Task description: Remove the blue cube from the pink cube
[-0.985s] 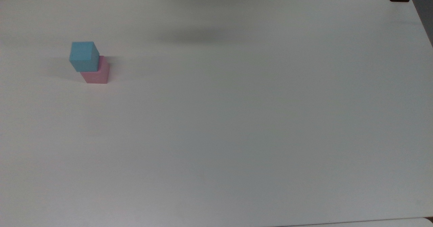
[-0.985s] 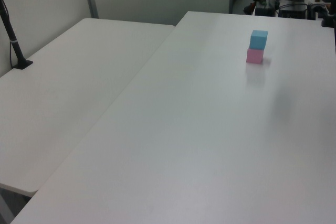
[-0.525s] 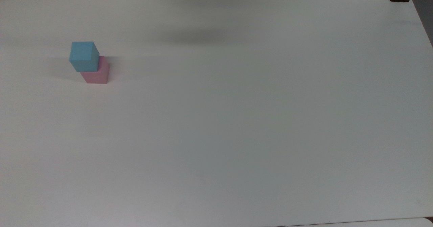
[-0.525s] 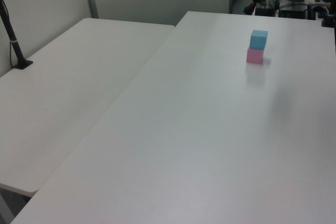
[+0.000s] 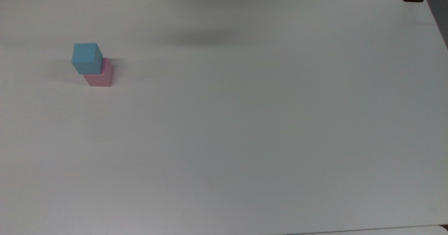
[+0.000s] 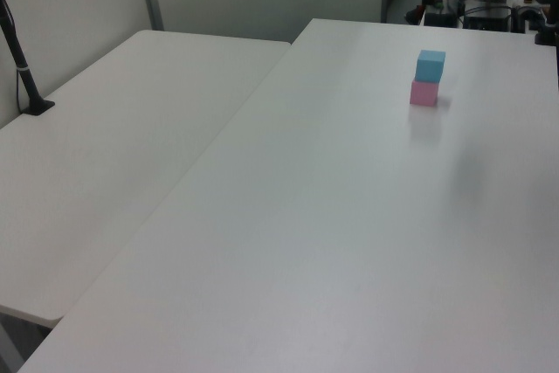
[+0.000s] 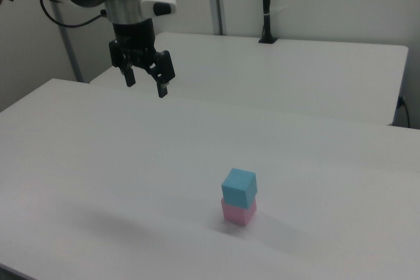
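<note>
Two cubes make the only stack on the white table [image 5: 245, 123]: the blue cube [image 5: 86, 57] sits on the pink cube [image 5: 100, 76], slightly offset toward the top view's upper left. In the top view the stack stands near the table's left edge, with broad bare surface to the stack's right and below it. In the right view the gripper [image 7: 146, 84] hangs high in the air, well apart from the stack and toward the right view's upper left of it, its fingers spread wide and holding nothing.
</note>
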Action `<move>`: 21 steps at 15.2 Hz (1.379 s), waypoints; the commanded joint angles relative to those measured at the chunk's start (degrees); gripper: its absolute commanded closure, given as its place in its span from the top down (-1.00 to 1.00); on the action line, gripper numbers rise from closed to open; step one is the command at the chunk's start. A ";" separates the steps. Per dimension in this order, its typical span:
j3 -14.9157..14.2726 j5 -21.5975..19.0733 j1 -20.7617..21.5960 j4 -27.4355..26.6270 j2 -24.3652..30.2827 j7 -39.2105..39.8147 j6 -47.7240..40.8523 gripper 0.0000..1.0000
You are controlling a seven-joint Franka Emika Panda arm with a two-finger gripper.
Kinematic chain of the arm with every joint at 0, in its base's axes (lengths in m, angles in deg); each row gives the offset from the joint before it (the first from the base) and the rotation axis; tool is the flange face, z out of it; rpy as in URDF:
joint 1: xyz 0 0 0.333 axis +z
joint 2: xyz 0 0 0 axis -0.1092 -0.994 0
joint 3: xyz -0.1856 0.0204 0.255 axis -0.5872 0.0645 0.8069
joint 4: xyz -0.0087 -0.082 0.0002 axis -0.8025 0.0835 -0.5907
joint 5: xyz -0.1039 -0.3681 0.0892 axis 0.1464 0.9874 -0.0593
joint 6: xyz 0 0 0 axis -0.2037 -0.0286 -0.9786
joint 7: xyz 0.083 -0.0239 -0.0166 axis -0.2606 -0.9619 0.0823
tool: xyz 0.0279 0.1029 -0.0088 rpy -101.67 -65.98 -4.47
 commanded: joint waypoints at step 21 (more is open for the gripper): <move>-0.16 -0.44 0.87 0.92 0.15 0.14 -2.63 1.00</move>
